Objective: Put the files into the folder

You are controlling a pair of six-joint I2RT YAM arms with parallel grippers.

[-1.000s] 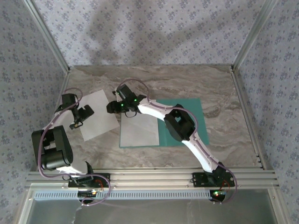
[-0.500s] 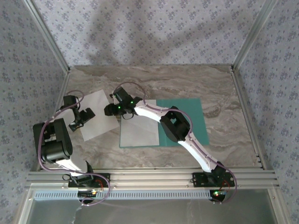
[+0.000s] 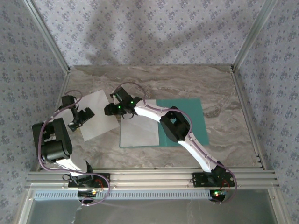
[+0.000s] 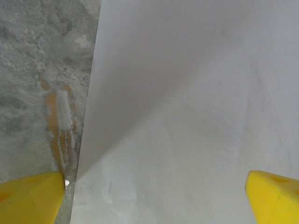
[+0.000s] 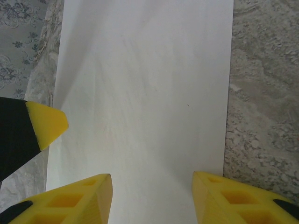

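Currently one thin white sheet (image 3: 99,114) is lying flat on the marbled table (image 3: 187,81), left of centre, its long axis running near-to-far and its far end leaning left. A second sheet (image 3: 140,130) is sitting square on the left half of the open teal folder (image 3: 197,111). Over the loose sheet, the left gripper (image 3: 80,119) is hovering spread wide and the right gripper (image 3: 110,108) half spread, both empty.

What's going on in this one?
Two robot arms are putting white paper sheets into a teal folder that lies open on the table. One sheet already lies on the folder's left half. The other sheet lies loose on the table, left of the folder. The left gripper, jaws wide open, is at its left edge. The right gripper, jaws partly open, is at its right edge. Neither visibly grips it.
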